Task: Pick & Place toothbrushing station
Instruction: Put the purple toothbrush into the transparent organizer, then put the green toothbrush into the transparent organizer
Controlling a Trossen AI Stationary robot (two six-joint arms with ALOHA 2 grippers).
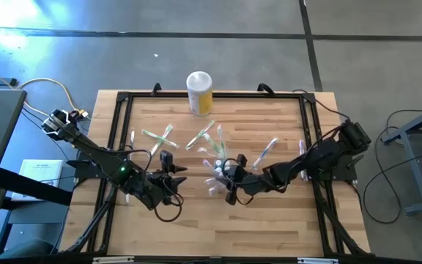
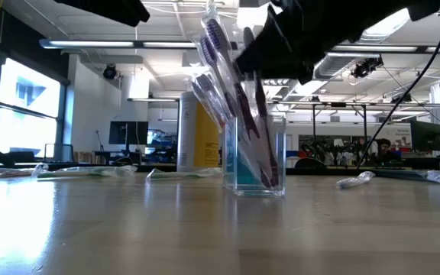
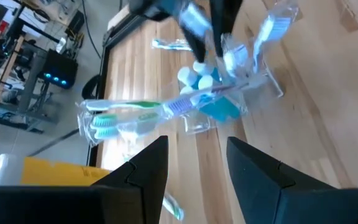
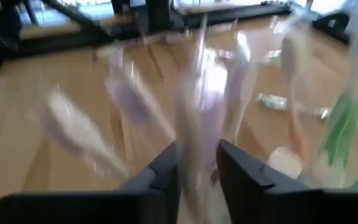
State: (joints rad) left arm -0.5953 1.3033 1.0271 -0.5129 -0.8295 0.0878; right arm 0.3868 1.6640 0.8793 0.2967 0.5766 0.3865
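Observation:
A small clear cup [image 1: 224,171] [image 2: 254,164] stands on its base near the table's middle, with several toothbrushes leaning out of it. My right gripper [image 1: 232,185] [image 4: 197,152] is beside and above the cup's near right side. Its fingers stand a little apart, with a translucent purple toothbrush [image 4: 197,118] upright between them. My left gripper [image 1: 173,171] [image 3: 197,146] is to the left of the cup, pointing at it, open with nothing between its fingers. Loose toothbrushes [image 1: 157,136] [image 1: 204,136] [image 1: 267,152] lie flat on the wood farther back. My right gripper has the purple toothbrush's shaft [image 4: 199,163] between its parted fingers, which come level and slanting down from the table's right. The view is blurred, so I cannot tell whether either finger touches it. Its lower end stands in the cup [image 2: 260,153].
A yellow canister [image 1: 199,92] [image 2: 193,137] with a white lid stands at the far edge, behind the cup. A black frame [image 1: 116,147] runs round the tabletop. More toothbrushes lie by the left [image 1: 132,141] and right [image 1: 301,149] rails. Bare wood lies along the near edge.

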